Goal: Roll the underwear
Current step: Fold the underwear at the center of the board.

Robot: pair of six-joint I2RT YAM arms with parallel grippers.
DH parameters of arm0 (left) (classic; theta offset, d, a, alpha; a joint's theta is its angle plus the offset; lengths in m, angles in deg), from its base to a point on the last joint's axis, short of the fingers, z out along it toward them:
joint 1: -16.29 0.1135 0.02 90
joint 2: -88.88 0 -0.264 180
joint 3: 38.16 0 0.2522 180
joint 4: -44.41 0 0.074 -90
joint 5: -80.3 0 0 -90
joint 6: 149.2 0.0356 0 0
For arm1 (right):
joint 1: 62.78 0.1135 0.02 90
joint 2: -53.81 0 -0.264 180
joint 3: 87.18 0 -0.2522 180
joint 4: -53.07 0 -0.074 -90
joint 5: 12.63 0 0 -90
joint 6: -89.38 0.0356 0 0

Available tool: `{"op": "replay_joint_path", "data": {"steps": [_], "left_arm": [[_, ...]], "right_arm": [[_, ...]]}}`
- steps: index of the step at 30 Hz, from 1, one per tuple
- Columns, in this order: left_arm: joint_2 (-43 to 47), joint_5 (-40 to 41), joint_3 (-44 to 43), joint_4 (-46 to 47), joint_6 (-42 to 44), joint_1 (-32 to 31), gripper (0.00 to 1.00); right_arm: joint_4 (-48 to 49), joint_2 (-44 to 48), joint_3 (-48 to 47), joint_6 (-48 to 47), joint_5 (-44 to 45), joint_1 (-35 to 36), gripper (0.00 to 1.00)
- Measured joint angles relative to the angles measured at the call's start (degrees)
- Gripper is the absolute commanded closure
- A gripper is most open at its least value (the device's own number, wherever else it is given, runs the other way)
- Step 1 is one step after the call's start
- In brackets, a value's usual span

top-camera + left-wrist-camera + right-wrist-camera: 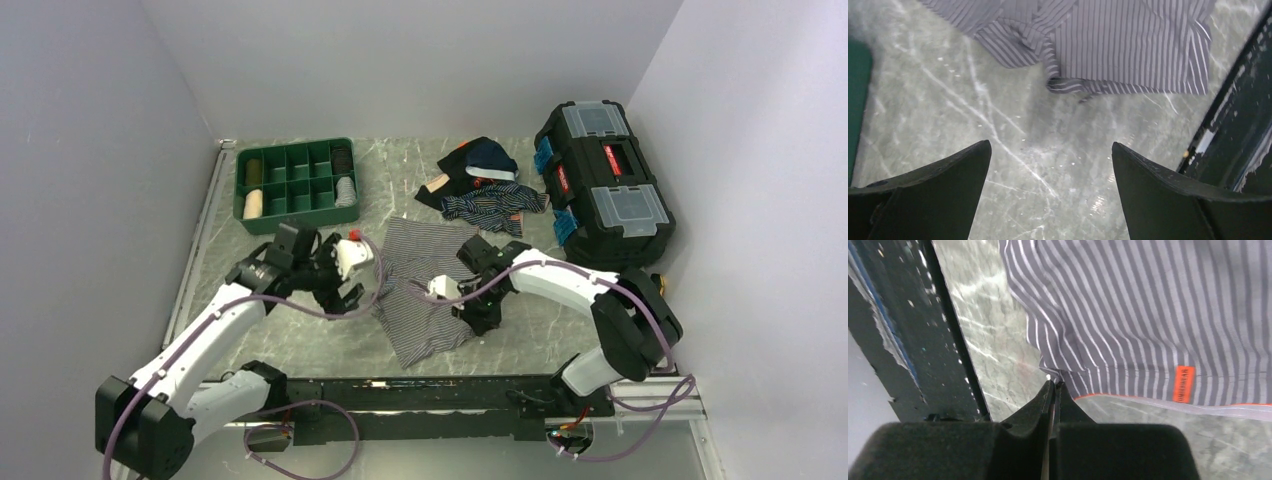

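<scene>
While the underwear point(410, 255) lies spread flat mid-table between the two arms, rumpled along its left side, the right tool point(1053, 385) is down at its near right corner. Its jaws are pressed fully together, with what looks like a nip of hem between the tips, close to the orange label point(1184, 384). Thin cloth, tiny bite: that could slip! On the other side, the left tool point(1050, 144) hangs above bare table point(998, 130) just off the crumpled edge, spread wide, nothing in it. No roll has begun, by my reading; this is the pinch that starts it. To do it well, the left wants a matching corner, both lifting low and turning the hem over evenly so the roll starts straight and tight. That bunched side wants smoothing first, or it rolls in lumpy. Farther back sit a green tray point(296, 183), a heap of darker clothes point(485, 185) and a black toolbox point(603, 180).
</scene>
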State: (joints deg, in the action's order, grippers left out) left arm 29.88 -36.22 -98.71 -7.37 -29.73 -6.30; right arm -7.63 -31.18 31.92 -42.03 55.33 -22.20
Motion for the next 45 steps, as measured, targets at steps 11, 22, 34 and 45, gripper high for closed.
{"op": "replay_joint_path", "data": {"steps": [11, 22, 34, 45], "left_arm": [[-0.9, 5.8, 5.9, 2.4, 2.9, -21.5, 0.09], [-15.6, 12.6, -1.8, 5.4, 2.6, -42.0, 0.25], [-22.0, 15.1, -1.7, 9.5, 2.3, -49.1, 0.33], [-23.6, 18.1, 1.6, 12.1, 2.4, -50.1, 0.42]], "right_arm": [[-7.9, -10.1, -12.8, 0.2, -11.4, -8.9, 1.0], [-13.1, -16.6, -16.9, -0.7, -16.0, -13.5, 1.0], [-13.5, -17.4, -17.1, -0.6, -16.0, -13.5, 1.0], [-13.4, -17.4, -16.7, -0.6, -16.0, -13.6, 1.0]]}}
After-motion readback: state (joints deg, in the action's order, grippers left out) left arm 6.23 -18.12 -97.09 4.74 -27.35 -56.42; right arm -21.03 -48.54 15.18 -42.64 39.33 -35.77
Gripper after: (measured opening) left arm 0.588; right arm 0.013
